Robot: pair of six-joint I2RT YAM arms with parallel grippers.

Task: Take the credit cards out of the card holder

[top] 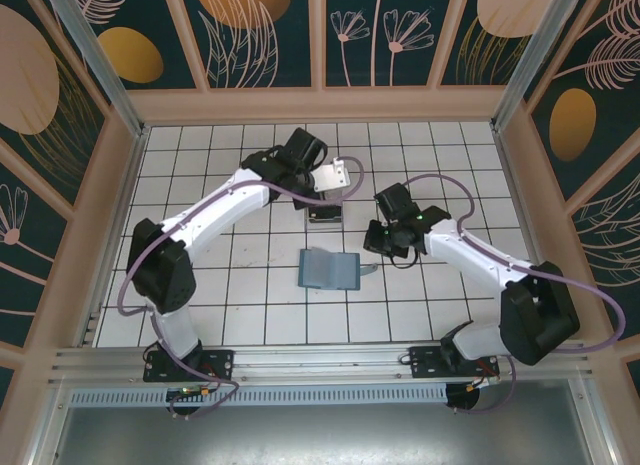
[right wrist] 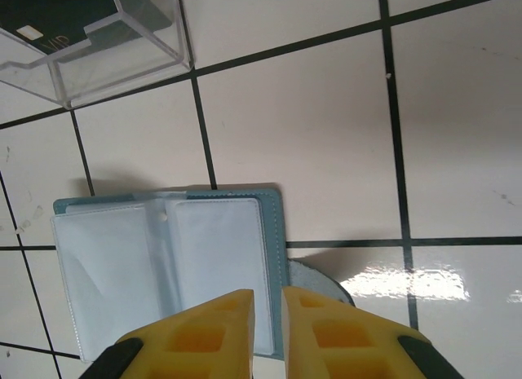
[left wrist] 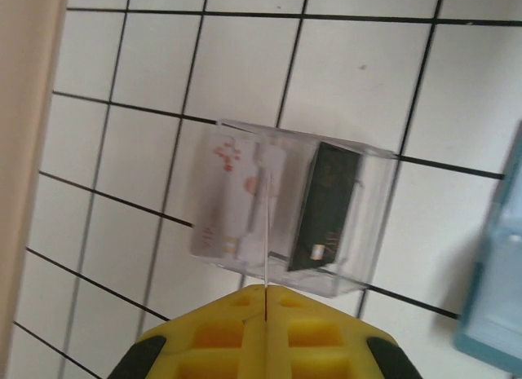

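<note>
The left gripper [left wrist: 265,293] is closed on a pale credit card [top: 340,174], gripped edge-on. The clear box [left wrist: 371,224] lies just beyond its fingertips, with a dark credit card [left wrist: 326,208] inside. If let go tilted, the card could be caught on the rim or dropped beside the box. The right gripper [right wrist: 267,310] is narrowly parted and empty, and the opened card holder [right wrist: 204,265] lies just below it.
</note>
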